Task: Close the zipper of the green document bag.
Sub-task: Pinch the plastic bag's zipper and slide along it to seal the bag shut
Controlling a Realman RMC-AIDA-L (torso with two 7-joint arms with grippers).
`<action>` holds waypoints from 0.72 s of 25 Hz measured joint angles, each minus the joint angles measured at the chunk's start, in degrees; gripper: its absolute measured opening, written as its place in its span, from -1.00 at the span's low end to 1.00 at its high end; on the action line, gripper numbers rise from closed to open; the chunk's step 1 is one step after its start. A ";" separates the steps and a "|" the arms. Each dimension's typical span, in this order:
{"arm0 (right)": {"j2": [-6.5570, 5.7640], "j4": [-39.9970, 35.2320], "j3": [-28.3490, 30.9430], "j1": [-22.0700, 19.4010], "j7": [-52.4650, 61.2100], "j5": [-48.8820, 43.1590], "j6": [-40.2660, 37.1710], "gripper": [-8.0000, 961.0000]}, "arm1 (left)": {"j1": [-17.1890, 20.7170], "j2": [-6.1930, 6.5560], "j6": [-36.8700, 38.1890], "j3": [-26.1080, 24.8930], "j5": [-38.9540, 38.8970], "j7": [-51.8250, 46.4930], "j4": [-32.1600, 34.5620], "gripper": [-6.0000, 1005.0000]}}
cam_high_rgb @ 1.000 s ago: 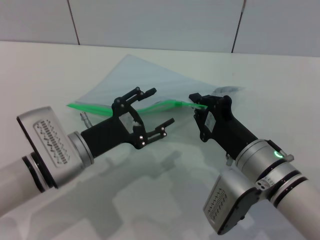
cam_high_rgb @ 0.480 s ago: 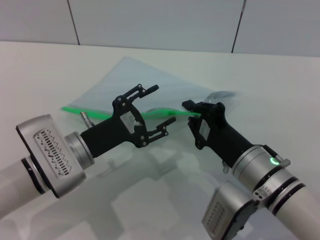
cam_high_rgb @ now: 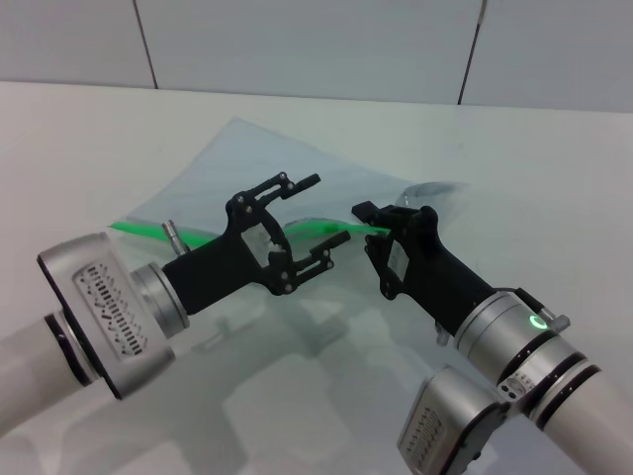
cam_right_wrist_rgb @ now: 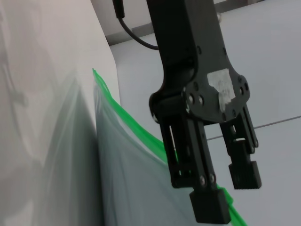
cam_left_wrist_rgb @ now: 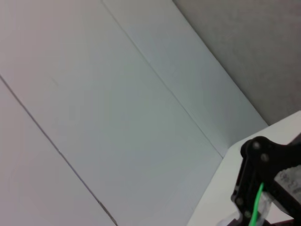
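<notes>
Here the green document bag (cam_high_rgb: 247, 163) is seen held up off the white counter (cam_high_rgb: 79, 139), out from its far edge, with the zipper (cam_high_rgb: 148, 231) forming the bag's near long side. The left gripper (cam_high_rgb: 316, 211) is held at the middle of that strip, its fingers (cam_high_rgb: 302, 182) spread wide and the zipper between them. The right gripper (cam_high_rgb: 368, 230) is pinched on the zipper's end, which is lifted off the counter.
</notes>
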 joint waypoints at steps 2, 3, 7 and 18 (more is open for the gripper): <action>0.00 -0.04 0.00 0.00 0.00 -0.01 0.00 -0.88 | 0.00 -0.01 0.00 0.04 0.15 1.17 -0.05 0.40; 0.00 -0.07 0.00 0.00 0.00 -0.03 0.00 -0.88 | 0.00 -0.02 0.00 0.04 0.25 1.59 -0.07 0.40; 0.00 -0.07 0.00 0.00 -0.01 -0.07 -0.01 -0.88 | 0.01 -0.02 0.00 0.10 0.41 2.57 -0.13 0.25; 0.05 0.00 0.00 0.01 -0.07 -2.04 0.79 -0.89 | 0.02 -0.02 -0.07 0.22 1.06 3.85 -0.14 -0.41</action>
